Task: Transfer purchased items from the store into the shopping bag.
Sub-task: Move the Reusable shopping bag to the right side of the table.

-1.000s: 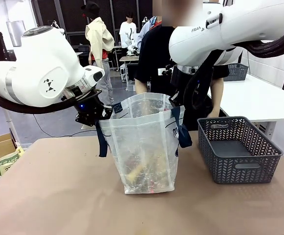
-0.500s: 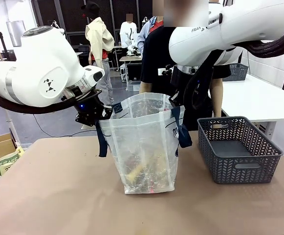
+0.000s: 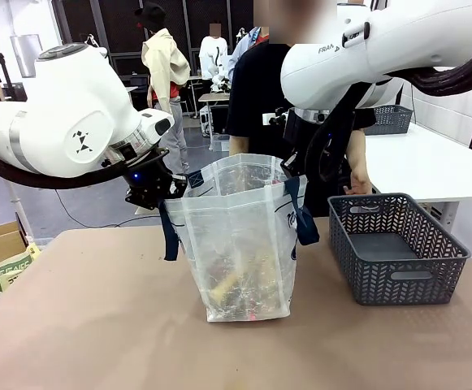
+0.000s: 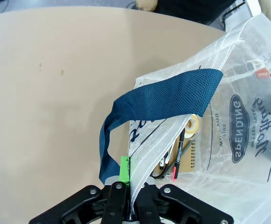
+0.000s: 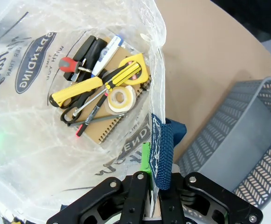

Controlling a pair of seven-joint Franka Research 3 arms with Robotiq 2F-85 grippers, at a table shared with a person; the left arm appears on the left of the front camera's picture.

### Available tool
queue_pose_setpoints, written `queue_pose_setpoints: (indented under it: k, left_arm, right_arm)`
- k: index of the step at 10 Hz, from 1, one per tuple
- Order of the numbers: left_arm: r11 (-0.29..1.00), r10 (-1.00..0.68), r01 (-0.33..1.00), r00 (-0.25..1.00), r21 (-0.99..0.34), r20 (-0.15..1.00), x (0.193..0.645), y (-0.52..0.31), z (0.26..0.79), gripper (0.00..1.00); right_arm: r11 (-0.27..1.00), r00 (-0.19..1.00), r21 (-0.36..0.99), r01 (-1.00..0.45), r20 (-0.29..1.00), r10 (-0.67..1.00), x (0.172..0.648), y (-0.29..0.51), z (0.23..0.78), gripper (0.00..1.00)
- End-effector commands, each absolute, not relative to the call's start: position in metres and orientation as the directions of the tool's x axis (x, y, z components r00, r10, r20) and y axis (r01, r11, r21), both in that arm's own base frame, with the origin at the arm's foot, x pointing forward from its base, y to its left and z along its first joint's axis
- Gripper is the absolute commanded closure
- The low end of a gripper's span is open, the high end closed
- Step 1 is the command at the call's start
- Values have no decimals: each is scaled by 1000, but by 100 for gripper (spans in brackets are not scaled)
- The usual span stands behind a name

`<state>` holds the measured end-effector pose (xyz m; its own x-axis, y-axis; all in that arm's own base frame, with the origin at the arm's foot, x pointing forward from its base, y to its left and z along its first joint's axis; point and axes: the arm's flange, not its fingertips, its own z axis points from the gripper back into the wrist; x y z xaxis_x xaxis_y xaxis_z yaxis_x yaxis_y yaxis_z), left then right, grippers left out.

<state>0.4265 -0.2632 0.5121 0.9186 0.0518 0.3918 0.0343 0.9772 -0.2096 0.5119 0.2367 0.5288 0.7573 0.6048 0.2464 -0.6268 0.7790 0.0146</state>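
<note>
— How does the shopping bag look to us?
— Translucent, whitish, crinkled plastic, with navy woven strap handles and a navy oval print in white lettering. We see it standing open on the table, stretched between our two grippers and hanging below them.
— What is our left gripper doing?
— Its fingers are pressed together on the bag's rim, just where a blue strap is stitched on. The strap loops up ahead of the fingers, and the bag's mouth opens to one side of them.
— And our right gripper?
— It is clamped on the opposite rim, with the other strap's end caught between its green pads.
— Where do we find the purchased items?
— Ahead of the right gripper's fingers, down at the bottom of the bag. We make out a screwdriver with a yellow-and-black handle, a yellow utility knife, a roll of tape, black-handled scissors and a small red-handled tool. They lie on a tan spiral notebook.
— And the basket?
— Dark grey with lattice walls, on the table to the outer side of the right gripper, apart from the bag. A person's hand is near its far rim; we cannot tell whether it touches.
</note>
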Motion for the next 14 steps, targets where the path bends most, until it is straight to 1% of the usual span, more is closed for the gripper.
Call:
queue_pose_setpoints:
  k: [1,7,8,9,10,11,13,14]
  left_arm:
    - [979,49,35,916,-201,397,426,-262,513,100]
    - [977,52,34,919,-210,392,426,-263,512,100]
    - [976,79,17,902,-218,424,426,-264,513,100]
    - [970,75,32,903,-242,424,425,-267,514,100]
    - [970,88,18,905,-243,416,423,-272,516,100]
    - [969,107,-6,913,-248,394,422,-277,520,100]
    - [967,100,-13,937,-253,335,421,-285,523,100]
    - [967,96,-16,949,-256,301,423,-287,523,100]
  right_arm:
    - [782,761,16,-623,243,602,512,236,530,100]
    - [782,761,16,-623,243,602,512,236,530,100]
    - [779,757,15,-627,246,605,512,237,529,100]
    - [775,757,34,-630,250,604,511,241,529,100]
    - [791,780,73,-607,242,576,510,247,531,100]
    - [827,822,102,-553,229,522,509,254,535,100]
    - [905,909,141,-401,183,375,511,263,541,100]
    - [921,929,157,-356,163,331,513,267,540,100]
